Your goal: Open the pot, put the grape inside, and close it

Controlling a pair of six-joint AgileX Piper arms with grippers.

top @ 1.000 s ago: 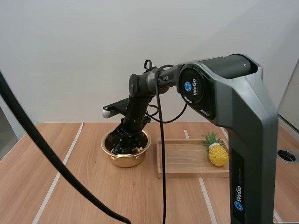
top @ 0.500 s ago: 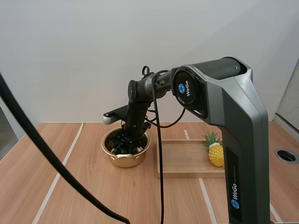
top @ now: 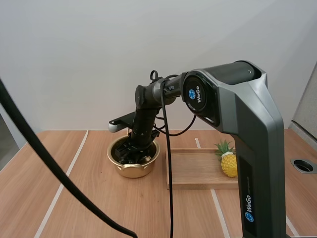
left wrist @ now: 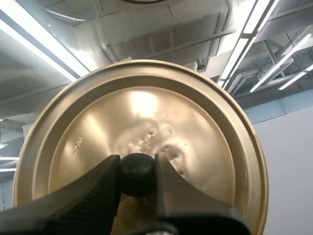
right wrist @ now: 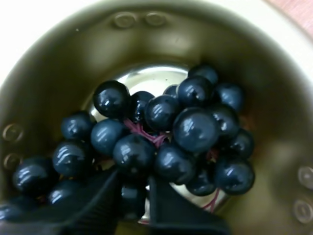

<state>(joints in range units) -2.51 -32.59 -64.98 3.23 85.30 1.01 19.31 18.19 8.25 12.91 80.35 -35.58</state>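
Observation:
The gold pot stands lidless on the table, left of the tray. My right gripper reaches down into it. Dark blue grapes on a reddish stem lie on the pot's shiny bottom, and my right gripper is opening over the bunch's edge. My left gripper is shut on the black knob of the gold lid and holds the lid up in the air, away from the pot.
A wooden tray lies right of the pot with a toy pineapple at its right end. A round hole sits in the table at the far right. Bare wood stretches in front of the pot.
My right arm has swung slightly left and sunk, so the gripper now sits lower inside the pot. The pot and tray have stayed put.

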